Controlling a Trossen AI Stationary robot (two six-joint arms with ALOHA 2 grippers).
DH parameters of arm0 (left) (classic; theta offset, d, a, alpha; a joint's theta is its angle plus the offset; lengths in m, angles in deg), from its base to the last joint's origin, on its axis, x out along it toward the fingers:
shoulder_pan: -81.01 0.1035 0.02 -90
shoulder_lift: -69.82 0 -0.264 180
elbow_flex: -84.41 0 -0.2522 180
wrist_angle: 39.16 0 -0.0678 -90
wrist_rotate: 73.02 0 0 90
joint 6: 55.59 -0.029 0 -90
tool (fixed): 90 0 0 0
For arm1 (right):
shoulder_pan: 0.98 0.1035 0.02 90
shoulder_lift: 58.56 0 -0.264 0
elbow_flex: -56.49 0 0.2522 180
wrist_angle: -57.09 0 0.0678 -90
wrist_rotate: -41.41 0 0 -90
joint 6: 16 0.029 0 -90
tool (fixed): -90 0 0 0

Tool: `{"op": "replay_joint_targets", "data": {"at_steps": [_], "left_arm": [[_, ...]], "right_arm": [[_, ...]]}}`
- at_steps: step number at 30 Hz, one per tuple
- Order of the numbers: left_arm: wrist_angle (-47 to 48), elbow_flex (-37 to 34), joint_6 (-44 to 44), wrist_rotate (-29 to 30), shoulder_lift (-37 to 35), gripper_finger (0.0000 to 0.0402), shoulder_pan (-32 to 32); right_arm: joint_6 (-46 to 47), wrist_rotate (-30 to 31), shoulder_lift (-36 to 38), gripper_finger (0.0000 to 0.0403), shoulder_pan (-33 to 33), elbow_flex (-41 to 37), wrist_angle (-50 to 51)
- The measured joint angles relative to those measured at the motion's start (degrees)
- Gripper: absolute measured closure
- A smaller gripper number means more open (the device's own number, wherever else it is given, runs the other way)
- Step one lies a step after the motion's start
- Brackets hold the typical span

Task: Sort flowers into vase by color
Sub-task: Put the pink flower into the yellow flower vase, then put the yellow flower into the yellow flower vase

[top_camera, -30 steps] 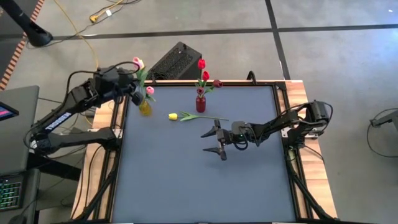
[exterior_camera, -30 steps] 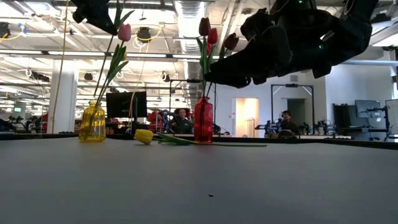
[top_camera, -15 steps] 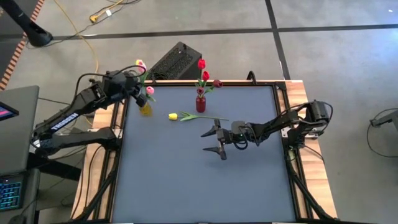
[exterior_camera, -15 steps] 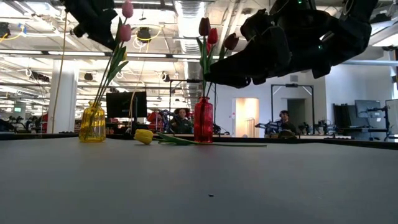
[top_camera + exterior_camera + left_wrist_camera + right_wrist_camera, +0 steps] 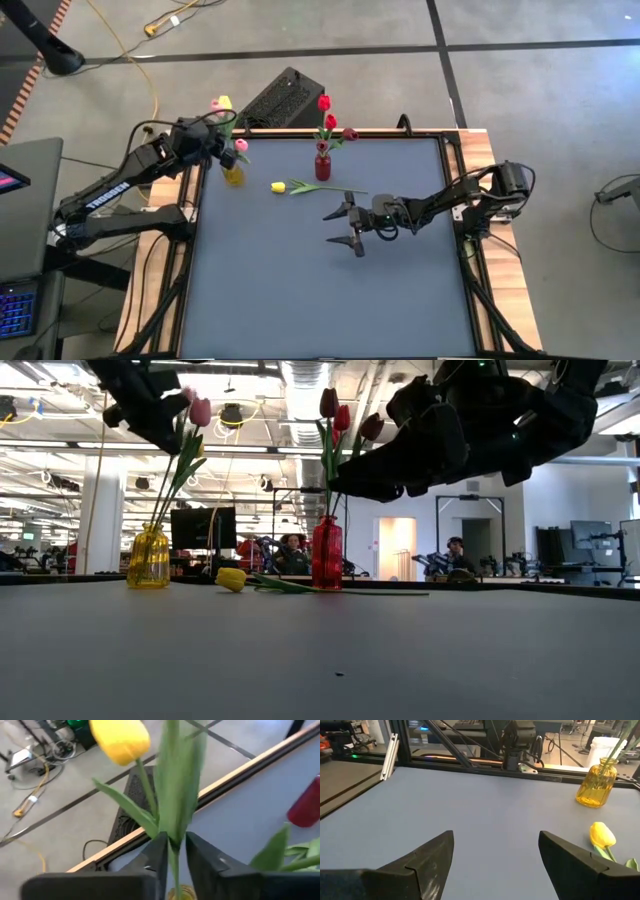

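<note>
Left jaws [image 5: 172,857] narrow around yellow tulip [image 5: 120,739] stem | right jaws [image 5: 352,226] wide | arm lettering unreadable

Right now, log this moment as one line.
left gripper: around yellow tulip stem over yellow vase | right gripper: open above table | second yellow tulip: on table

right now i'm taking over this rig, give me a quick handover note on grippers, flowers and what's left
Left gripper: over the yellow vase, fingers around the stem of a yellow tulip standing in that vase; cannot tell if it is gripping or letting go.
Right gripper: open, empty, hovering above mid-table.
Done: red and maroon tulips in the red vase; pink tulips in the yellow vase.
Left: one yellow tulip lies on the table between the vases, stem reaching past the red vase.
</note>
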Motion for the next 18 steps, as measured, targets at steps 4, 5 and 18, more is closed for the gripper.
{"op": "replay_joint_targets", "data": {"at_steps": [4,5,18], "left_arm": [[1.8,0.0,1.2,1.8,0.0,0.0295,0.0],[2.6,0.0,1.5,1.5,0.0,0.0282,0.0],[18.4,2.2,11.1,-18.1,-0.1,0.0212,-0.3]], "right_arm": [[0.0,0.0,0.0,0.0085,0.0,0.0,0.8],[0.0,0.0,0.0,0.0085,0.0,0.0,1.1],[-2.8,8.4,3.7,0.0085,-3.9,-0.1,25.4]]}}
